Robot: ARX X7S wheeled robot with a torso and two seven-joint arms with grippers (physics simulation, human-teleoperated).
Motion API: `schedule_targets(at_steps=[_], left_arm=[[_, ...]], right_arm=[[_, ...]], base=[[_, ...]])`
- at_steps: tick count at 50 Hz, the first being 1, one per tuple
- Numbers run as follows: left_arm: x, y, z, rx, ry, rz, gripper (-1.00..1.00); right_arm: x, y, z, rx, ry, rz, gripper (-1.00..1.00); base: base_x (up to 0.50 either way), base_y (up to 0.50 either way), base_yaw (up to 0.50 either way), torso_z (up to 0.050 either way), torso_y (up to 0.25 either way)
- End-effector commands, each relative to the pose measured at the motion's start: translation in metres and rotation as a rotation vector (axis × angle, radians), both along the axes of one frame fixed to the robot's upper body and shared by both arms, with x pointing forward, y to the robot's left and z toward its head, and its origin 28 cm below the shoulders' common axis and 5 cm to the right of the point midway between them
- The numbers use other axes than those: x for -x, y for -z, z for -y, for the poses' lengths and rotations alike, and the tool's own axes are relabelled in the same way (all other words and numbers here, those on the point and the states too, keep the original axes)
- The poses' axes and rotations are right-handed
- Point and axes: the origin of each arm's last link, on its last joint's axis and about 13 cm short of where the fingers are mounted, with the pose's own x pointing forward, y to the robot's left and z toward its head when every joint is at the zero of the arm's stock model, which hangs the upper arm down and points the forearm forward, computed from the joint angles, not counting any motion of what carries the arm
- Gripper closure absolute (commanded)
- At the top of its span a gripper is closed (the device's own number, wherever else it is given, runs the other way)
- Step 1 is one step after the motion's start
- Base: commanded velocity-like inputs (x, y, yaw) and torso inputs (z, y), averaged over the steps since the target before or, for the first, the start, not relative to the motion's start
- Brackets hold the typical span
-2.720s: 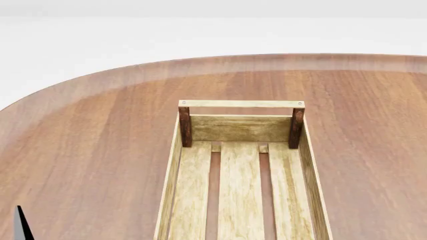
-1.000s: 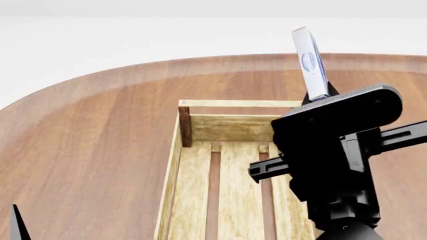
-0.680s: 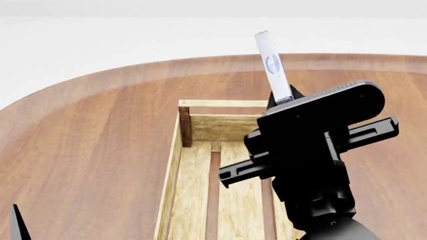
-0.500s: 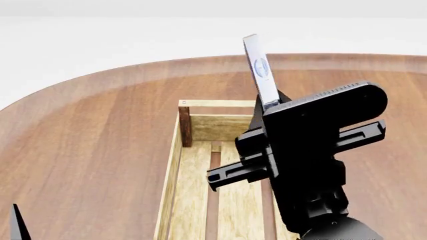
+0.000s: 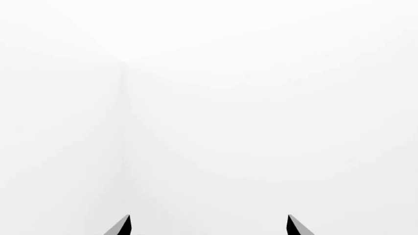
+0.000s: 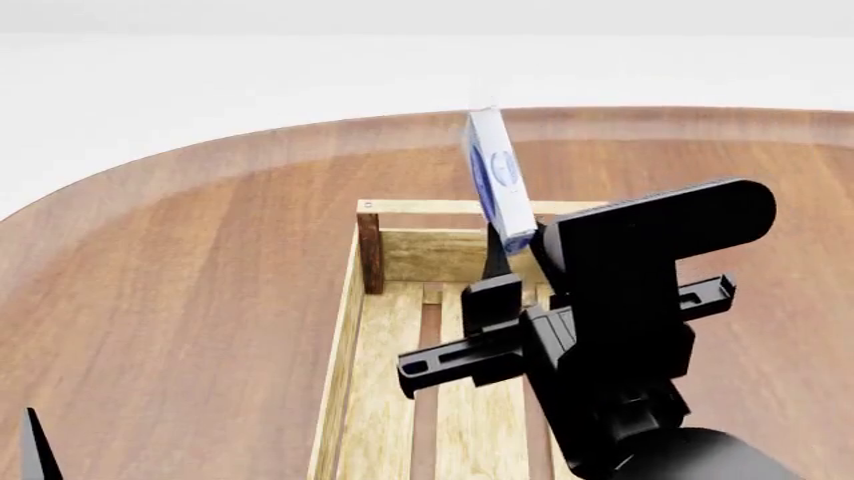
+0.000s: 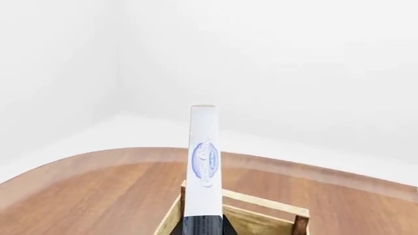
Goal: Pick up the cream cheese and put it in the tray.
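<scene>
While the left wrist view showed only the left claw (image 5: 209,226) spread and empty, the head view had the right claw (image 6: 505,250) pinching the cream cheese (image 6: 495,178) by its lower end, upright above the tray (image 6: 344,340). Right wrist view: box (image 7: 203,161) looked light, stiff, likely slick.

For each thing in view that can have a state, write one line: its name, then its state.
cream cheese: held on edge, raised above the tray's far end
tray: on the table, nothing visible in it
right claw: shut on the cream cheese
left claw: open, holding nothing

White, blue-logoed cream cheese (image 6: 495,175); pale tray (image 6: 350,330)
</scene>
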Motion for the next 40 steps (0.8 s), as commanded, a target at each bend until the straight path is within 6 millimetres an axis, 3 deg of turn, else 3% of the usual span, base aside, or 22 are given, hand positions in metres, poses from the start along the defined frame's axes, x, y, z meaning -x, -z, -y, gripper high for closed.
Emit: schedule_targets(at_steps=[1,26,40], left_arm=[[0.000,0.000,0.000,0.001,-0.002,-0.001,-1.00],[-0.001,-0.001,-0.001,-0.029,-0.053,0.012,-1.00],[-0.001,-0.001,0.000,-0.039,-0.061,0.025,-1.00]], right_arm=[[-0.008,0.002,0.001,0.025,-0.001,-0.065,1.00],[-0.016,0.008,-0.005,0.050,-0.014,-0.087,1.00],[-0.015,0.014,-0.005,0.062,-0.010,-0.104,1.00]], base=[[0.00,0.00,0.00,0.000,0.000],[0.00,0.00,0.00,0.000,0.000],[0.00,0.00,0.00,0.000,-0.101]])
